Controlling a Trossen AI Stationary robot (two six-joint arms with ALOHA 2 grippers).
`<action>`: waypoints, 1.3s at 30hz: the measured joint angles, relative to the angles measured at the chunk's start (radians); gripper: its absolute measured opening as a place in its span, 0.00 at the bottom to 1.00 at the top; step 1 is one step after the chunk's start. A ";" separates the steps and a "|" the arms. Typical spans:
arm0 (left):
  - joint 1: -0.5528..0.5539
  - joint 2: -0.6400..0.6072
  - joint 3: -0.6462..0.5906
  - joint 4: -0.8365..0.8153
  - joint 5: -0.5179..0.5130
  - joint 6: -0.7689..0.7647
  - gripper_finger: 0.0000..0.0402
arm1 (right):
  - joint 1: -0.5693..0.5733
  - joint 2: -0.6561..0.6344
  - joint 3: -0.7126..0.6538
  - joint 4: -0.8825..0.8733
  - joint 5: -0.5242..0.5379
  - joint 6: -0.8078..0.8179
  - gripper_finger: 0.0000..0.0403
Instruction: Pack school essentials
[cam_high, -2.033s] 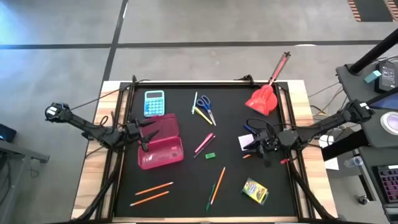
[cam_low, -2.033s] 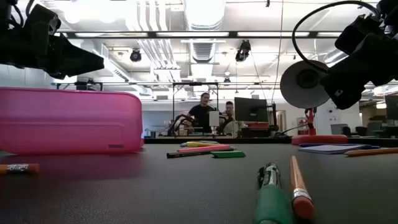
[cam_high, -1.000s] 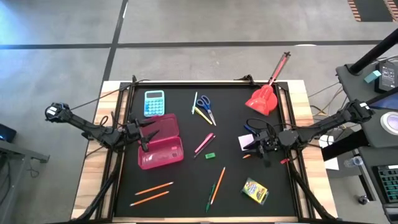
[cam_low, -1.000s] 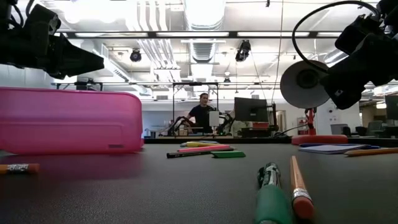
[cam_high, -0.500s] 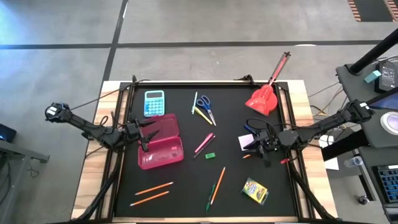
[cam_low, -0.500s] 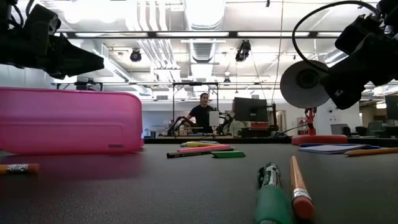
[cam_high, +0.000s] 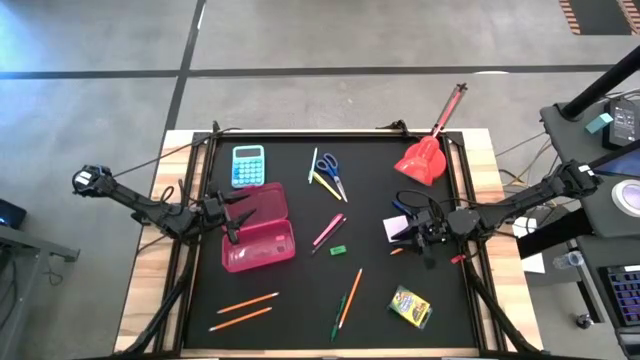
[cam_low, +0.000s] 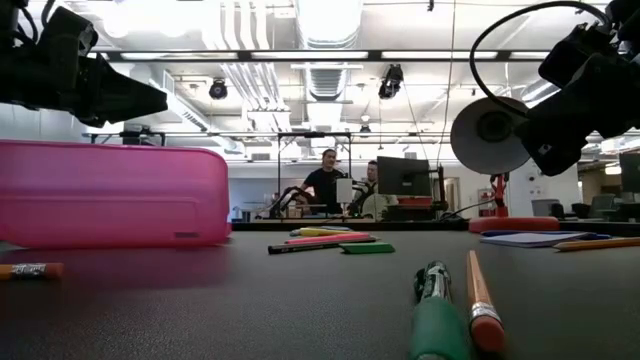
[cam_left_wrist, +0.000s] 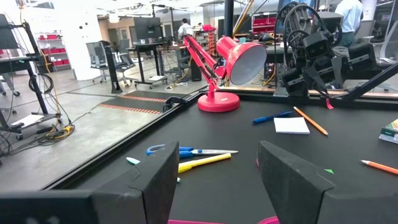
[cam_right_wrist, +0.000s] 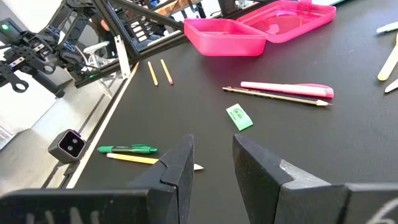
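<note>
Right gripper (cam_high: 412, 232) hovers near the bench's right edge, fingers narrow and empty. The pink pen (cam_right_wrist: 287, 89) and green eraser (cam_right_wrist: 239, 117) lie ahead of them toward the bench centre, the pen's long axis crosswise to the fingers. Left gripper (cam_high: 236, 212), fingers wide, waits over the open pink case (cam_high: 259, 228) near the left edge; the right arm is nearer.

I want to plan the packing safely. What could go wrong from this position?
1. The open left gripper hangs over the open pink plastic pencil case; lowering it might push the case aside.
2. The right gripper, slightly open and empty, is close to the small white notepad and might nudge it.
3. The tiny green eraser is flat and may slip from the fingers.
</note>
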 joint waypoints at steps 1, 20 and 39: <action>0.000 0.000 0.000 0.000 0.000 0.000 0.51 | 0.000 0.000 0.000 0.000 0.000 0.000 0.25; 0.000 0.000 0.000 0.000 0.000 0.000 0.51 | 0.000 0.000 0.000 0.000 0.000 0.000 0.25; 0.000 0.000 0.000 0.000 0.000 0.000 0.51 | -0.001 0.000 0.000 0.233 0.068 -0.029 0.25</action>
